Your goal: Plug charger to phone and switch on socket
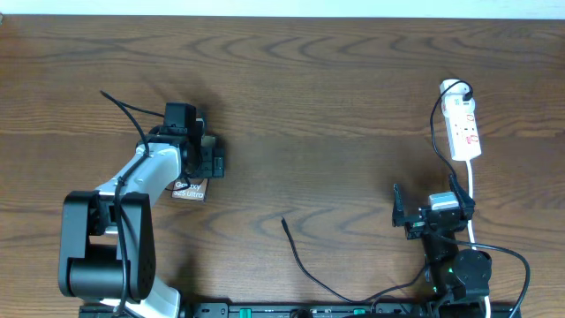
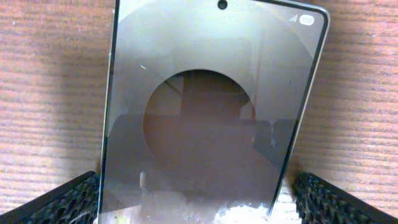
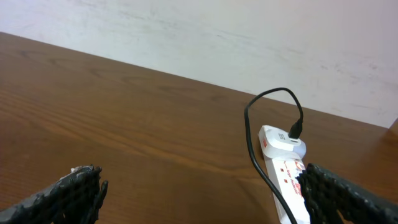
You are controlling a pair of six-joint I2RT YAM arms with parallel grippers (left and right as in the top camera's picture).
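**Both arms open-handed, cable lying loose mid-table**

Here's the picture: the phone [image 2: 199, 112] lies flat, screen up, on the left of the wooden table [image 1: 335, 88]. The left gripper [image 2: 202, 202] hangs right over it, jaws spread wide, one on each side of the phone's long edges. Nothing is clamped; they flank the glass rather than squeeze it. My read is that the straddle lines up a grasp across the width, or a steadying hold so the phone won't slide when the plug goes in.

The charger [image 1: 300, 257] lies loose in the middle of the table. Its free end points up and to the left, well apart from the phone and from both grippers. Nobody has it.

Over on the right, the socket [image 1: 464, 128] sits lengthways toward the far side, with a white plug [image 3: 295, 130] seated in its far end. Whether it is switched on, I cannot tell. The right gripper [image 3: 208, 196] is also fully apart and empty, held raised just short of the strip. I'd judge it's parked there for the switch.

Now the poses. The left arm reaches forward from its base with the wrist tipped down onto the phone. The right arm is tucked close to its base, wrist level, aimed toward the wall [image 3: 186, 31].
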